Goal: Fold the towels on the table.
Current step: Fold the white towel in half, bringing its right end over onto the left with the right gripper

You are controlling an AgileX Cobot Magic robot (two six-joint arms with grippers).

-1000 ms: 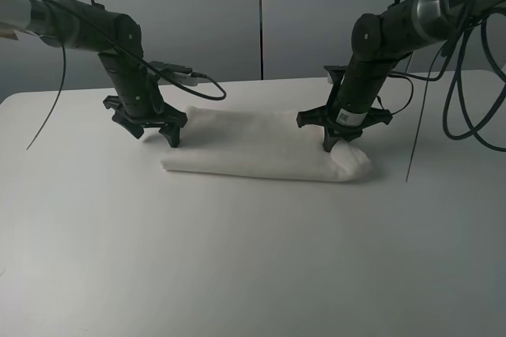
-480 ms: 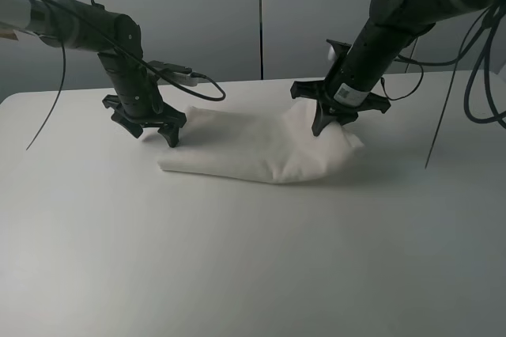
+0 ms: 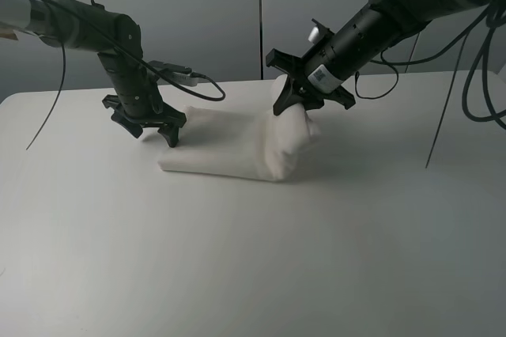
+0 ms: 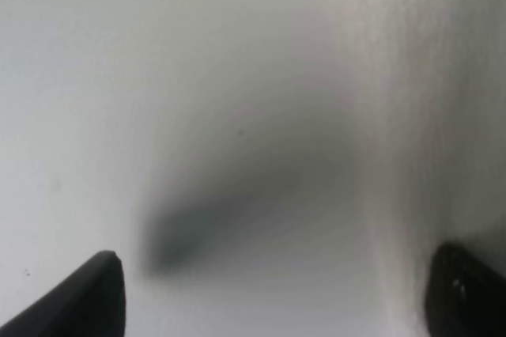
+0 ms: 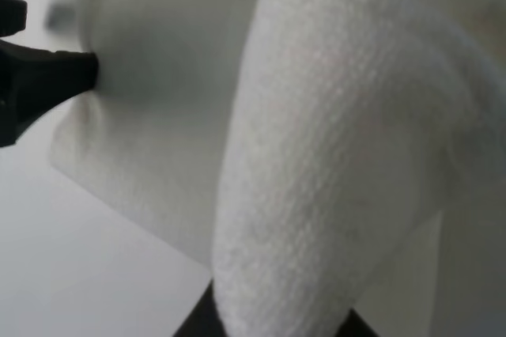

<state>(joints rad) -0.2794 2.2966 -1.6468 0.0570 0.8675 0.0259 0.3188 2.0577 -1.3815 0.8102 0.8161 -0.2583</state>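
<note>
Towel (image 3: 225, 151): a white terry strip on the far half of the worktop (image 3: 237, 258). Its long axis runs left to right across the exterior view. Its right end is raised off the surface and bent back over the rest.
Right end effector (image 3: 283, 104): jaws together, clamped on the raised right end. Its wrist view shows a thick roll of towel (image 5: 332, 155) pinched at the tips.
Left end effector (image 3: 158, 138): jaws wide apart, holding nothing, low at the towel's left end by the far corner. I cannot tell whether the tips touch the cloth. In its wrist view one finger (image 4: 79, 297) is over bare worktop and the other is at the towel's edge (image 4: 427, 76).
Key relation: the flat part of the strip lies to the left of the right end effector, straight along the long axis, and it ends at the left end effector.
Nearer arm: the right one has the free end, and the left one is nearer the resting end.
Step, as judged: folding the strip in half, end over end.
Next move calls for: travel leftward along the axis, then lowering edge onto edge.
Risk: the cloth may bunch at the bend, or the layers may skew.
</note>
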